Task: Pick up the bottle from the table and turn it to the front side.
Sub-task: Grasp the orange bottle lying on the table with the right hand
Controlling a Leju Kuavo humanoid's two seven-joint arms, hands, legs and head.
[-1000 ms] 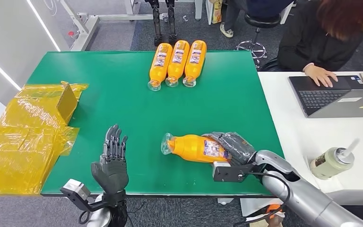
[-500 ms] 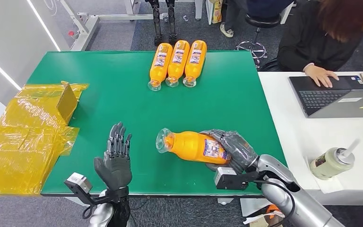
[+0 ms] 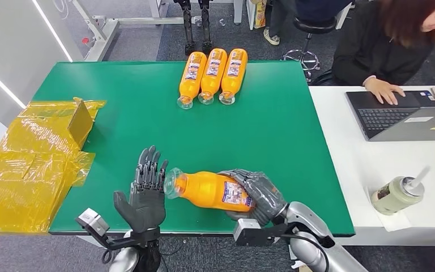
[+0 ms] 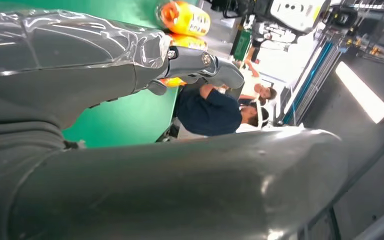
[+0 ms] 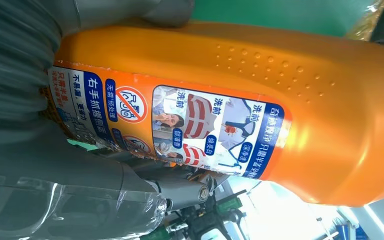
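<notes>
Green desk (image 3: 147, 102) underneath; right robot hand (image 3: 255, 195) grips the bottle (image 3: 207, 190) lying sideways, cap toward the spread left robot hand (image 3: 145, 195).

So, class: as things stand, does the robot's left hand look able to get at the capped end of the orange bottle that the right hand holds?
Probably yes. The left hand is open, fingers up, right beside the cap end of the orange bottle, and nothing lies between them. The right hand grips the labelled end, so the neck is free.
</notes>
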